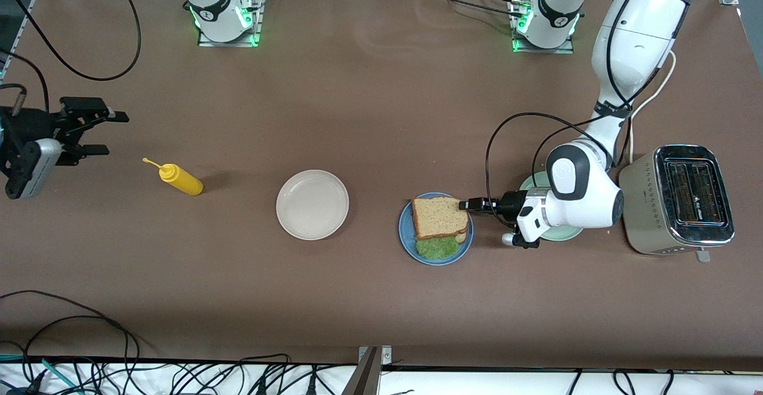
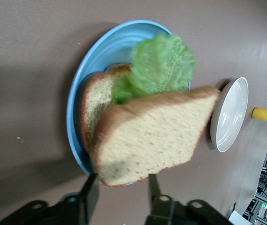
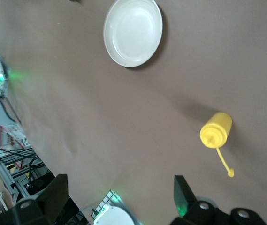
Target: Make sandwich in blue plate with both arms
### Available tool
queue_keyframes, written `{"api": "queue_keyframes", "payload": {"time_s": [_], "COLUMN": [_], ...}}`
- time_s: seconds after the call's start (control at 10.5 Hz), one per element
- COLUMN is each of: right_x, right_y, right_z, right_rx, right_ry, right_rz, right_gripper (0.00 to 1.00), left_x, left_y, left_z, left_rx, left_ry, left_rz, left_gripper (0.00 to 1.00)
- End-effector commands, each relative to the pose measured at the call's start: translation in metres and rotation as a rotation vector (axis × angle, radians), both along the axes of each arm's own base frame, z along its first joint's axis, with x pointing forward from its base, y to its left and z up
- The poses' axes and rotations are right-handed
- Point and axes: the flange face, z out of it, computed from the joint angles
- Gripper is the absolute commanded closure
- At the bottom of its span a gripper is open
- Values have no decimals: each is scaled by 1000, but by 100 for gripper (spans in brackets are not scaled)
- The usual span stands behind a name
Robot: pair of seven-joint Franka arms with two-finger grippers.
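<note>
The right gripper, partly cut off at the table edge, moves with fingers spread. The sandwich lies on the blue plate, hiding much of it. The left gripper, fingers parted, flanks the top slice's edge.

Brown matte tabletop — black cables along its near edge, metal framing at corners.

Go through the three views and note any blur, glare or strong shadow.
Front view: sharp, even light; the yellow bottle casts a soft shadow, and the toaster top shows glare. Left wrist view: the top bread slice and lettuce are smeared by blur; the blue plate is crisper. Right wrist view: mostly sharp; the beige plate is bright.
</note>
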Motion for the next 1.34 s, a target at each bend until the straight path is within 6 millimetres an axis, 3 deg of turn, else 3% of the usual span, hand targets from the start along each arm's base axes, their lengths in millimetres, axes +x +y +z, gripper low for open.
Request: {"api": "queue_keyframes", "payload": {"time_s": [0.0, 0.19, 0.38, 0.48, 0.57, 0.76, 0.86, 1.05, 1.15, 1.24], "right_x": [-21, -28, -32, -33, -33, -53, -71, -80, -86, -93], "right_y": [52, 79, 114, 126, 126, 120, 116, 97, 97, 96], "right_z": [45, 48, 36, 26, 17, 3, -3, -10, -8, -13], "right_rx": [-235, -410, -587, -645, -651, -618, -591, -567, -556, -547], "right_ry": [28, 49, 62, 58, 44, -66, -147, -198, -213, -232], "right_rz": [-120, -203, -306, -331, -338, -372, -394, -441, -449, -459], "right_gripper": [0, 0, 0, 0, 0, 0, 0, 0, 0, 0], "left_x": [7, 12, 3, -12, -23, -27, -32, -48, -54, -61], "left_y": [20, 42, 67, 74, 67, 86, 111, 131, 149, 155], "left_z": [10, 31, 71, 89, 99, 132, 158, 225, 252, 276], "left_rx": [-17, -13, 111, 188, 200, 224, 231, 278, 388, 477], "left_ry": [-33, -57, -133, -170, -180, -248, -278, -355, -386, -424], "left_rz": [30, 59, 17, -42, -66, -13, 32, 7, -71, -128], "left_gripper": [0, 0, 0, 0, 0, 0, 0, 0, 0, 0]}}
